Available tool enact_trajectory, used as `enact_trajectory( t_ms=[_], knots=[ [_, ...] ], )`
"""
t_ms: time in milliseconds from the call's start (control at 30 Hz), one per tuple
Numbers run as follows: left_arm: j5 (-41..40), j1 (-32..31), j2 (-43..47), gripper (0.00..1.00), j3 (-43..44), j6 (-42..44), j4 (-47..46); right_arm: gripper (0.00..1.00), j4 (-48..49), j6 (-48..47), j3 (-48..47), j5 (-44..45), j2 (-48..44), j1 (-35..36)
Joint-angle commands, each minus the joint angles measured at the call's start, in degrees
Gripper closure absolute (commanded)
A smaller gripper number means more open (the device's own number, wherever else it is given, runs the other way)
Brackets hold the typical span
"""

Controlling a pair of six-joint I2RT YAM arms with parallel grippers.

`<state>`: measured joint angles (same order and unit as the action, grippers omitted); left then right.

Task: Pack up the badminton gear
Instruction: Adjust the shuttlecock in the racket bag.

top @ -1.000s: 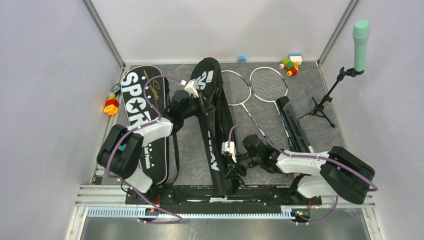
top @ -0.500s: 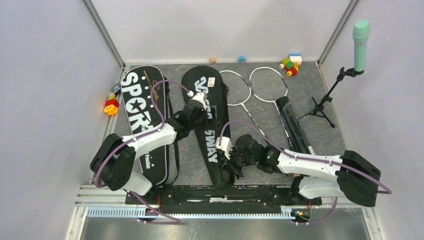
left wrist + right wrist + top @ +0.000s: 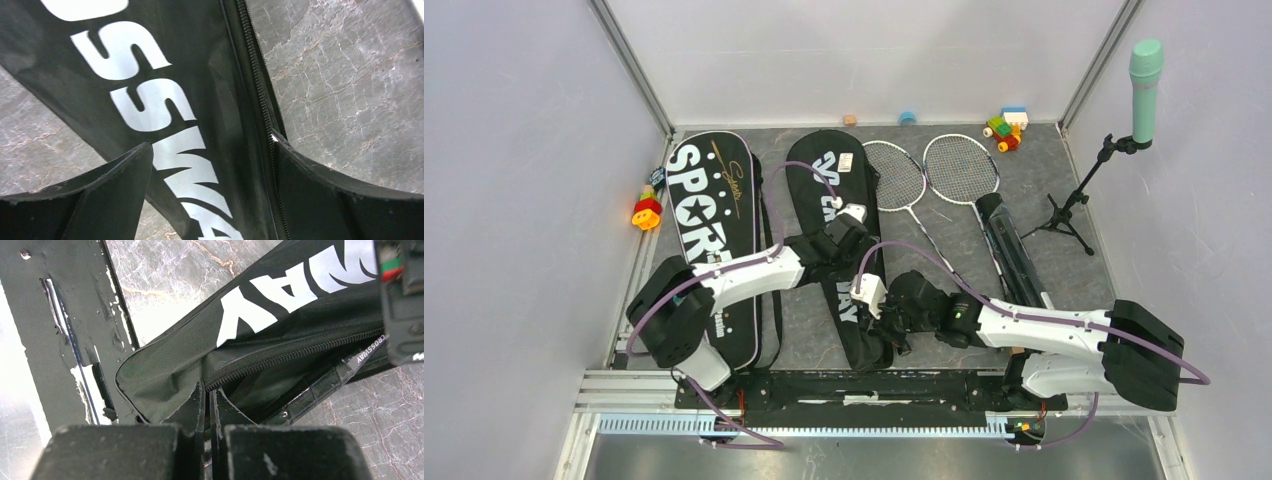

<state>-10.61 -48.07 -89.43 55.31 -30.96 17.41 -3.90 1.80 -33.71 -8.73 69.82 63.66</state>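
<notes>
**A:** Where was the left tool (image 3: 212, 145)?

**B:** Right over the CROSSWAY bag (image 3: 150, 100), with its fingers spread wide apart and gripping nothing. The white lettering ran between them, and the zip passed just inside the right-hand finger. Whether they touched the cloth, I couldn't tell.

**A:** And the right tool (image 3: 207, 392)?

**B:** Its fingers were together, clamped on the zipped edge of that same bag at its near end. The black base plate (image 3: 65, 315) lay just beside it on the near side. Past its tips the bag gaped a little along the zip.

**A:** Where was the rest of the gear?

**B:** All on the tabletop (image 3: 809, 315). The SPORT bag (image 3: 709, 215) lay flat to the left of the left tool, alongside the CROSSWAY bag. Beyond the right tool lay one racket (image 3: 894, 175) and a second racket (image 3: 961, 168), side by side with their heads pointing away from it. The black tube (image 3: 1007, 245) lay to the right of that tool, beside the rackets' shafts.

**A:** Anything else?

**B:** A green microphone (image 3: 1146, 75) stood well off to the right of both tools.
</notes>
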Motion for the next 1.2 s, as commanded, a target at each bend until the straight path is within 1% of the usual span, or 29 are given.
enact_trajectory(
  t_ms=[0,67,100,133,167,200,233,267,300,367,433,500,567,633,667,700,733,767,867,933,1000,1067,1167],
  knots=[
    [-1.94,-1.72,-3.51,0.1,4.31,3.76,3.2,1.0,5.42,-1.3,-0.77,0.29,-1.41,0.33],
    [-2.31,-2.17,-4.65,0.26,5.19,4.04,3.57,1.0,5.7,-1.35,-0.3,0.27,-1.68,0.33],
    [-2.22,-2.18,-5.07,0.37,5.25,4.18,3.51,1.0,5.82,-1.32,0.13,0.19,-2.0,0.33],
    [-2.03,-2.2,-5.37,0.44,5.25,4.53,3.2,1.0,6.14,-1.34,0.51,0.03,-2.45,0.33],
    [-1.84,-2.2,-5.65,0.49,5.32,4.95,3.01,1.0,6.86,-1.29,1.23,-0.29,-3.26,0.33],
    [-1.7,-2.18,-5.84,0.55,5.5,5.16,3.02,1.0,7.57,-1.28,1.86,-0.87,-3.88,0.33],
    [-1.41,-2.18,-5.87,0.68,5.51,5.43,2.72,1.0,8.28,-1.34,2.51,-1.17,-4.85,0.35],
    [-1.44,-2.2,-5.64,0.93,5.43,5.67,2.43,1.0,9.04,-1.33,3.11,-1.25,-5.89,0.33],
    [-1.82,-2.16,-5.29,0.98,5.23,5.65,2.23,1.0,9.44,-1.35,3.95,-1.57,-6.69,0.33],
    [-1.87,-2.2,-3.46,0.98,3.81,5.99,0.68,0.9,9.98,-0.98,5.56,-1.49,-8.51,0.32],
    [-2.26,-2.18,-0.28,0.98,1.67,6.48,-1.25,0.74,10.39,-0.37,7.5,-2.23,-10.76,0.33],
    [-1.31,-2.2,3.46,0.98,-1.85,7.54,-4.25,0.49,10.56,0.7,9.76,-2.94,-13.91,0.24],
    [0.92,-2.18,7.56,0.98,-6.06,8.67,-8.32,0.36,10.67,1.63,11.82,-2.26,-17.55,0.07],
    [2.63,-2.11,11.34,0.98,-9.83,8.8,-12.13,0.28,11.08,2.25,14.11,-0.75,-21.26,-0.07],
    [3.36,-2.11,12.92,0.98,-11.44,9.08,-13.59,0.19,11.26,2.98,15.1,0.56,-23.04,-0.22],
    [3.7,-2.11,14.33,0.98,-12.5,8.87,-14.82,0.14,11.63,3.3,16.39,1.57,-24.4,-0.37],
    [4.53,-2.11,15.19,0.98,-13.53,9.01,-15.75,0.12,12.4,3.21,17.41,1.46,-25.46,-0.55],
    [5.16,-2.08,15.91,0.98,-14.33,9.03,-16.73,0.11,13.32,3.05,18.0,1.45,-25.71,-0.72],
    [6.05,-2.06,17.15,0.98,-15.3,8.49,-17.23,0.14,15.22,0.4,18.6,-0.41,-23.63,-0.99],
    [6.34,-2.03,17.94,0.98,-15.81,7.84,-17.23,0.16,15.95,-1.29,17.68,-3.31,-20.28,-0.99],
    [6.88,-2.02,18.71,0.98,-16.57,6.89,-19.57,0.18,16.45,-2.95,16.13,-4.32,-16.3,-0.99],
    [6.93,-2.02,19.29,0.98,-17.11,5.96,-20.22,0.2,17.11,-2.24,14.59,-4.45,-12.31,-1.07],
    [6.05,-2.0,19.88,0.98,-17.83,4.83,-20.38,0.22,20.95,0.28,13.38,-7.73,-7.46,-1.14]
  ],
)
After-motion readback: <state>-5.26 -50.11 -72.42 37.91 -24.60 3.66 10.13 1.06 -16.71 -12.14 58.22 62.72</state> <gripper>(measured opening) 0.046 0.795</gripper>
